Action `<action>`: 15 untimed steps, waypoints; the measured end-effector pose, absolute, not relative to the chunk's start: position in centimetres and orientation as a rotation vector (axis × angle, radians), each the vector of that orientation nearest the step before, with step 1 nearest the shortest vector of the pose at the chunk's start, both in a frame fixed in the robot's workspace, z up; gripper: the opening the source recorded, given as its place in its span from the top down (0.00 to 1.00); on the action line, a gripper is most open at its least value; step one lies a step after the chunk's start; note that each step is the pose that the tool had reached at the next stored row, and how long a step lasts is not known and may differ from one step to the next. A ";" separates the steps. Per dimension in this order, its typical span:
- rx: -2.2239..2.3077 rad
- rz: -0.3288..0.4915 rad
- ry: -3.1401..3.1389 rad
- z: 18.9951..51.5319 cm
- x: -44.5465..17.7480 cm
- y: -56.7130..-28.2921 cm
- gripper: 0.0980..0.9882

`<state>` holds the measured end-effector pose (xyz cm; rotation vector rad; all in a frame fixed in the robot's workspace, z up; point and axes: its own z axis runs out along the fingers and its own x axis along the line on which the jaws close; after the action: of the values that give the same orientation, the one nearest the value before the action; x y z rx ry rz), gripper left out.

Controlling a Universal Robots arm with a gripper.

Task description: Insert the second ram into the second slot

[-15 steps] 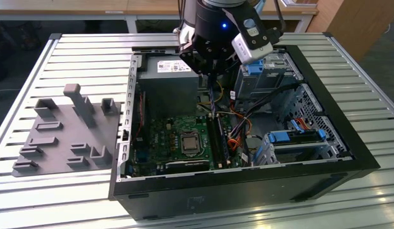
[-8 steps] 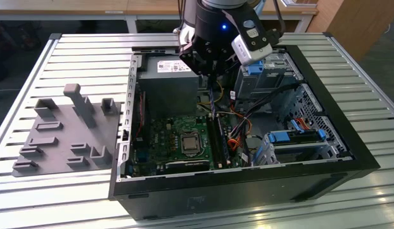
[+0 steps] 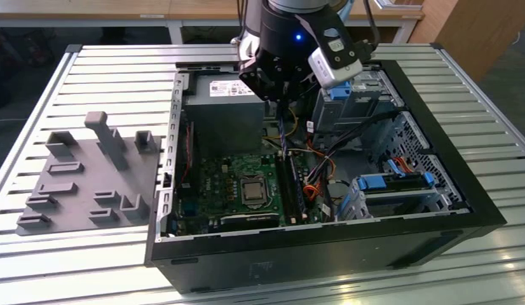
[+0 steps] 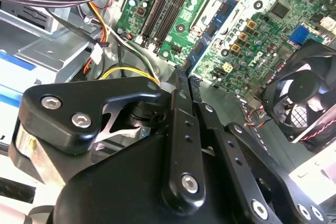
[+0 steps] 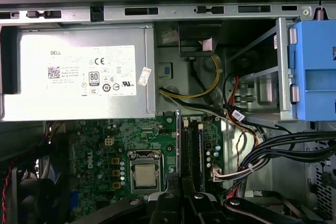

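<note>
My gripper [image 3: 282, 105] hangs over the open computer case [image 3: 330, 244], above the motherboard's far end. It is shut on the second ram [image 3: 285, 136], a thin blue stick with dark chips that points down at the board. In the second wrist view the stick [image 4: 207, 40] juts out past the closed fingertips [image 4: 178, 85]. In the first wrist view it [image 5: 179, 140] stands edge-on above the fingers [image 5: 169, 192]. The long dark memory slots [image 3: 295, 190] [image 4: 165, 3] [image 5: 193, 150] lie just under it. I cannot tell which one is the second slot. The stick is clear of the slots.
A grey power supply [image 3: 224, 101] [image 5: 79, 72] fills the case's far side. Near the slots are the processor socket [image 3: 250, 190] [image 5: 145, 176], loose cables [image 3: 318, 184] [image 5: 247, 145] and blue drive-bay clips [image 3: 389, 182] [image 5: 315, 72]. A fan [image 4: 304, 93] sits by the board. A grey fixture tray [image 3: 84, 184] lies on the exterior view's left.
</note>
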<state>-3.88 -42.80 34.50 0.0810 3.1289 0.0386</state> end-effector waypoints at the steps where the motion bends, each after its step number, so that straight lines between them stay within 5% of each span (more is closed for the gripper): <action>1: 0.081 0.039 3.129 34.5 -3.9 -42.8 0.96; 15: 0.081 0.039 3.129 34.2 -3.9 -42.8 0.96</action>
<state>-3.88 -42.80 34.18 0.0810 3.1288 0.0387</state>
